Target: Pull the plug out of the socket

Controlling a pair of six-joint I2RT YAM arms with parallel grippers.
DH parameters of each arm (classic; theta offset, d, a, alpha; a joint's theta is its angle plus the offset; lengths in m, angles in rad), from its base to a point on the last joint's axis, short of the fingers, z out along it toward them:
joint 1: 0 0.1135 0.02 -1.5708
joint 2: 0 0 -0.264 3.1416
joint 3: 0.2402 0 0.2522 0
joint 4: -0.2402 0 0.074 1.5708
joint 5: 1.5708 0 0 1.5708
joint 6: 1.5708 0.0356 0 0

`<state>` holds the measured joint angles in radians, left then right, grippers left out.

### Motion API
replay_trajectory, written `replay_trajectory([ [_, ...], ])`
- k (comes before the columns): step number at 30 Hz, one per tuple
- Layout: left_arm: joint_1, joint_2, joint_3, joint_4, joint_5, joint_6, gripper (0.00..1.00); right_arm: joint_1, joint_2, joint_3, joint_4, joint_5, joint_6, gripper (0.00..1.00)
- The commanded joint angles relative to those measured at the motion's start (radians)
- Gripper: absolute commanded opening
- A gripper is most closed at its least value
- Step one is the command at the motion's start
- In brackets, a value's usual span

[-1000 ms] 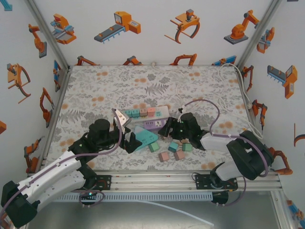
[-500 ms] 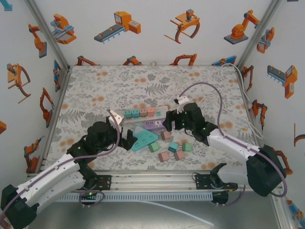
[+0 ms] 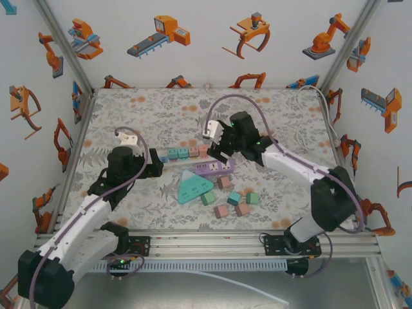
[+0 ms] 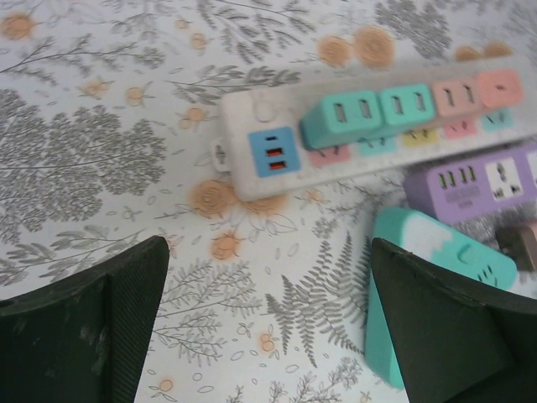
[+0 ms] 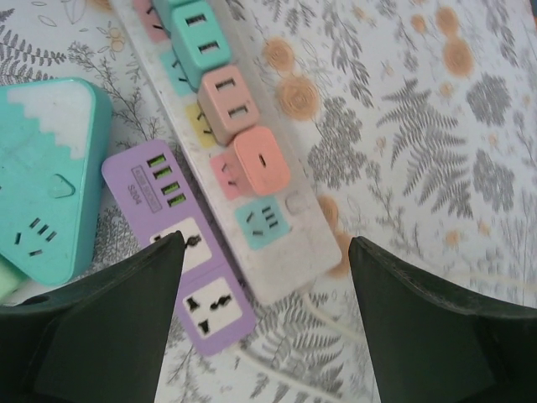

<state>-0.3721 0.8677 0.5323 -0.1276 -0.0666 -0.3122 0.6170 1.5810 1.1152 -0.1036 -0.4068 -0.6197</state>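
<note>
Plug (image 5: 261,159) pink, squarish, in white socket (image 5: 304,257)

- In the left wrist view the white power strip (image 4: 239,117) runs past the right edge, so its far end is cut off.
- The purple strip (image 4: 474,180) is cut by the same edge, and the brownish piece (image 4: 518,243) below it is blurred.
- A finger of the left pincer (image 4: 267,243) hides a part of the teal triangular socket (image 4: 436,248).
- In the right wrist view a finger of the right pincer (image 5: 264,239) covers a part of the purple strip.

teal plugs (image 4: 340,119) (two) sit in white strip (image 4: 241,161)
</note>
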Motion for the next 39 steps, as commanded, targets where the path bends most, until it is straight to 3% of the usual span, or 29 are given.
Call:
replay_trajectory([
  [1,0.056,0.054,0.047,0.000,0.048,-0.046,0.97,-0.011,0.090,0.124,-0.136,-0.172,-0.165,0.71],
  [9,0.122,0.188,0.103,0.026,0.059,-0.032,0.97,-0.013,0.352,0.408,-0.411,-0.208,-0.329,0.67],
  [15,0.144,0.285,0.134,0.056,0.106,-0.025,0.99,-0.013,0.455,0.486,-0.483,-0.203,-0.377,0.53],
  [22,0.147,0.399,0.153,0.120,0.192,-0.060,0.81,-0.011,0.491,0.486,-0.453,-0.207,-0.377,0.32],
  [25,0.147,0.462,0.171,0.126,0.239,-0.061,0.71,-0.011,0.491,0.478,-0.441,-0.202,-0.377,0.27],
  [31,0.147,0.568,0.196,0.146,0.266,-0.078,0.55,-0.011,0.491,0.478,-0.436,-0.209,-0.379,0.25],
  [39,0.142,0.681,0.225,0.143,0.306,-0.087,0.49,-0.011,0.486,0.474,-0.436,-0.235,-0.378,0.26],
])
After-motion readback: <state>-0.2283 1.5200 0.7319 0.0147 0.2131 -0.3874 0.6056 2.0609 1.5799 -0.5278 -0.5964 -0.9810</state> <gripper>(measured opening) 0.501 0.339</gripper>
